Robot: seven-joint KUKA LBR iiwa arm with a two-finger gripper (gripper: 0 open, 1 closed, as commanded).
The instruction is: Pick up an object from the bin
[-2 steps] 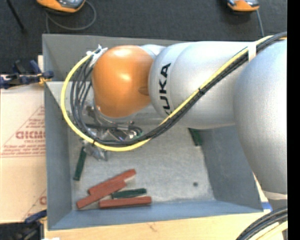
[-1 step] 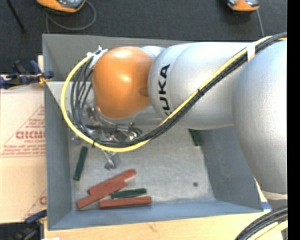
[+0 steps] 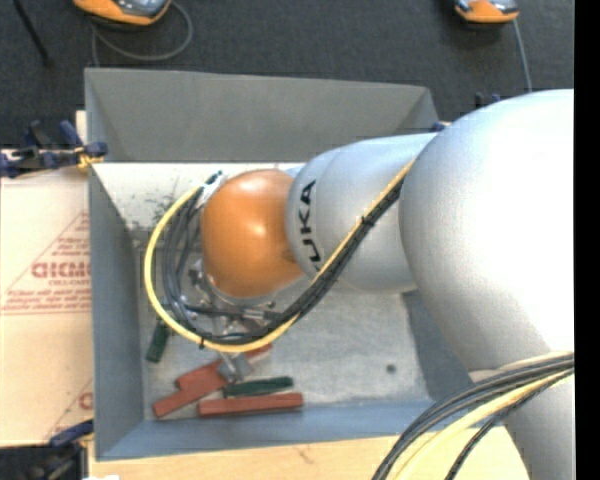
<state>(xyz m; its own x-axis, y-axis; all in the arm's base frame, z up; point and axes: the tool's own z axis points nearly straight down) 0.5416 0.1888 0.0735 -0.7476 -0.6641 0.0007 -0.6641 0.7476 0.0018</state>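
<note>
My gripper [image 3: 233, 366] hangs low over the front left part of the bin, mostly hidden under the arm's wrist. Its tip is down among a few flat sticks. A red-brown stick [image 3: 188, 389] lies slanted just to its left, touching or nearly touching the tip. A dark green stick [image 3: 257, 386] lies just to its right. A longer red-brown stick [image 3: 251, 404] rests along the front wall below them. I cannot tell whether anything is in the gripper.
A small dark green piece [image 3: 157, 343] lies near the left wall. The arm, with its orange cover and cables, spans the bin's middle from the right. Bare floor shows at the front right.
</note>
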